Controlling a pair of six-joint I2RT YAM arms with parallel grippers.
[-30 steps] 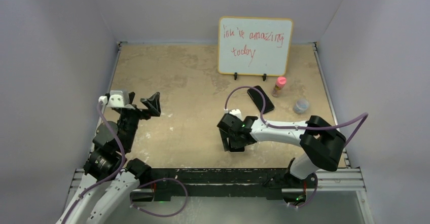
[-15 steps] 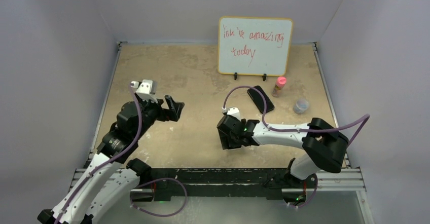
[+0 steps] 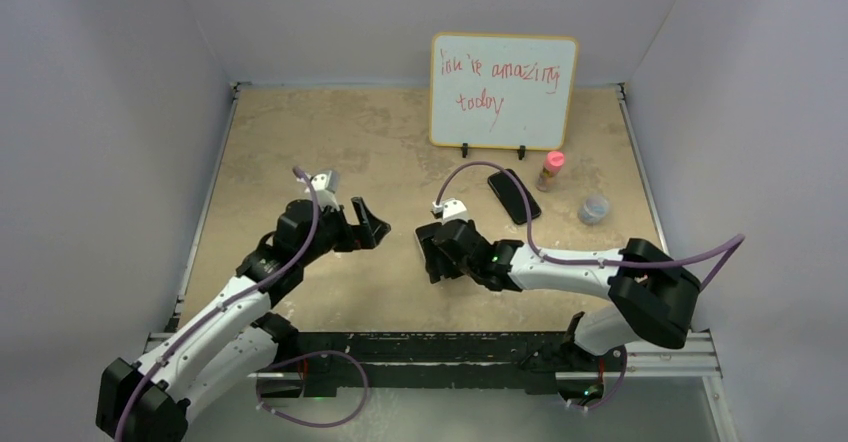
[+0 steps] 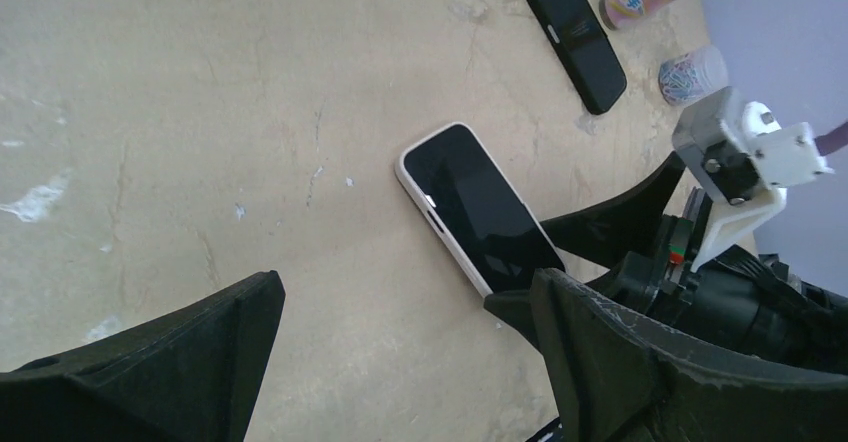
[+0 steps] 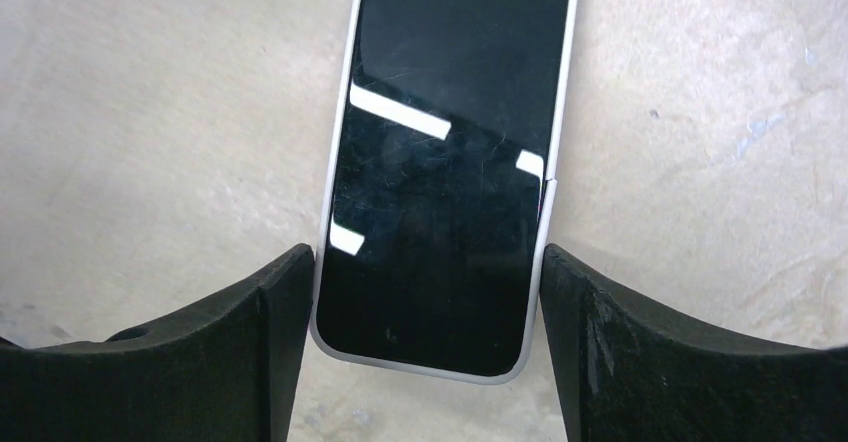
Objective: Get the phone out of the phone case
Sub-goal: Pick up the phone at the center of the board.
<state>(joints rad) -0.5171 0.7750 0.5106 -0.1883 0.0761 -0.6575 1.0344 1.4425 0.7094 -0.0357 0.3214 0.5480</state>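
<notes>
At the near middle of the mottled beige tabletop (image 3: 300, 142), the right gripper (image 5: 430, 262) straddled one end of the black-screened phone (image 5: 450, 162). Its two fingers were closed against the long sides of the white phone case (image 4: 445, 224). The phone sat inside that case, screen up, held tilted just above the table. Just to the left, the left gripper (image 3: 368, 227) hovered facing the phone, its jaws spread wide with nothing between them. Farther back lay a second black slab-shaped handset (image 3: 514, 195), well clear of both grippers. To its right stood a pink-capped bottle (image 3: 550, 170) and a small clear jar (image 3: 594, 208). At the far edge stood a wood-framed whiteboard with red handwriting (image 3: 503, 90).
</notes>
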